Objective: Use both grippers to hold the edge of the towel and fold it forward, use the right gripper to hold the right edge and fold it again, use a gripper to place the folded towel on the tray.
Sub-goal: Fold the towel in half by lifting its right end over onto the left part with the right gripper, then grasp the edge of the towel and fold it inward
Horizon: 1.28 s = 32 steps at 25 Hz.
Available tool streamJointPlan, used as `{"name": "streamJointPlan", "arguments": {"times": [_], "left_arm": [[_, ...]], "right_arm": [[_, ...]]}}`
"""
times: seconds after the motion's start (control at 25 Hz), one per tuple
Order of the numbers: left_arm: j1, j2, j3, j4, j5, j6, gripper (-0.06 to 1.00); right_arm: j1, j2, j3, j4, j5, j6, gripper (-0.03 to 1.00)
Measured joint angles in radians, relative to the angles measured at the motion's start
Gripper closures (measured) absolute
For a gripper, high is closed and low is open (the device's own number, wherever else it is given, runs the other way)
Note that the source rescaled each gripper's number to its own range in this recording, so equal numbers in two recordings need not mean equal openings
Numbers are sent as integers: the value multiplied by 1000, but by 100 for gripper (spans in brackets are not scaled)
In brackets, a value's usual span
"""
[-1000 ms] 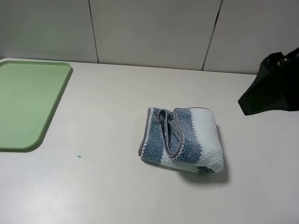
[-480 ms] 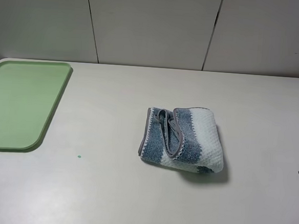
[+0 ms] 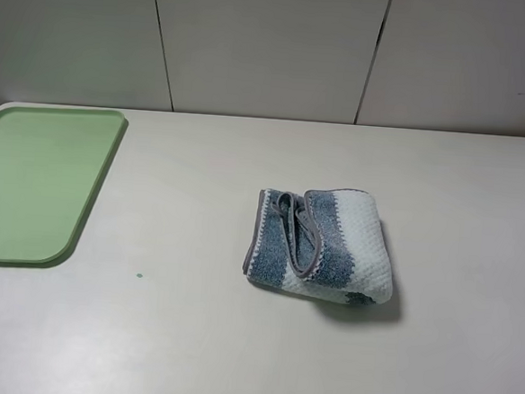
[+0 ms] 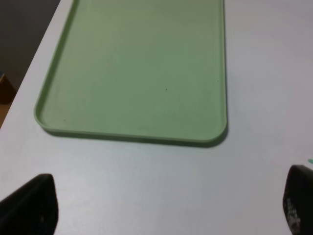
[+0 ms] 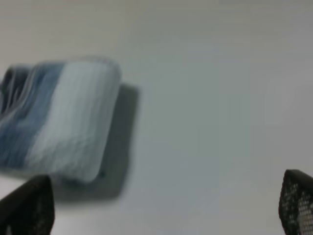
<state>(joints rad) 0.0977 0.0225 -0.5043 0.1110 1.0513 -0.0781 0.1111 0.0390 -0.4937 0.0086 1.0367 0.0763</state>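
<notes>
The folded blue-grey and mint-white striped terry towel (image 3: 322, 246) is lying mid-table on the pale tabletop (image 3: 190, 336), well apart from the flat pale-green plastic tray (image 3: 38, 181) at the far left. The black left gripper (image 4: 164, 208) is hovering wide open beside the tray's near rim. The black right gripper (image 5: 164, 208) is hanging equally wide near the towel, holding nothing.

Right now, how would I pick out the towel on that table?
Look at the white table; a flat green tray lies at its left end in the high view. Well right of the tray, near the middle, sits the towel, folded into a bundle. It is the only soft thing there, striped blue-grey and pale with a thin grey hem.
</notes>
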Motion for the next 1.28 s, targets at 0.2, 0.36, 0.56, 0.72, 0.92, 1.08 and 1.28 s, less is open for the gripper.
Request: {"name": "streamJointPlan", "arguments": {"times": [0.2,0.36,0.56,0.72,0.92,1.08,1.28], "left_arm": [[0,0,0,0,0,0,4],[0,0,0,0,0,0,4],[0,0,0,0,0,0,4],[0,0,0,0,0,0,4],[0,0,0,0,0,0,4],[0,0,0,0,0,0,4],[0,0,0,25,0,0,4]], "right_arm": [[-103,-43,1,-1,-1,0,-3],[-115,-43,3,-1,-1,0,-3],[-115,-43,3,-1,-1,0,-3],[-115,-43,3,-1,-1,0,-3],[-115,-43,3,-1,-1,0,-3],[-115,-43,3,-1,-1,0,-3],[-115,-43,3,-1,-1,0,-3]]}}
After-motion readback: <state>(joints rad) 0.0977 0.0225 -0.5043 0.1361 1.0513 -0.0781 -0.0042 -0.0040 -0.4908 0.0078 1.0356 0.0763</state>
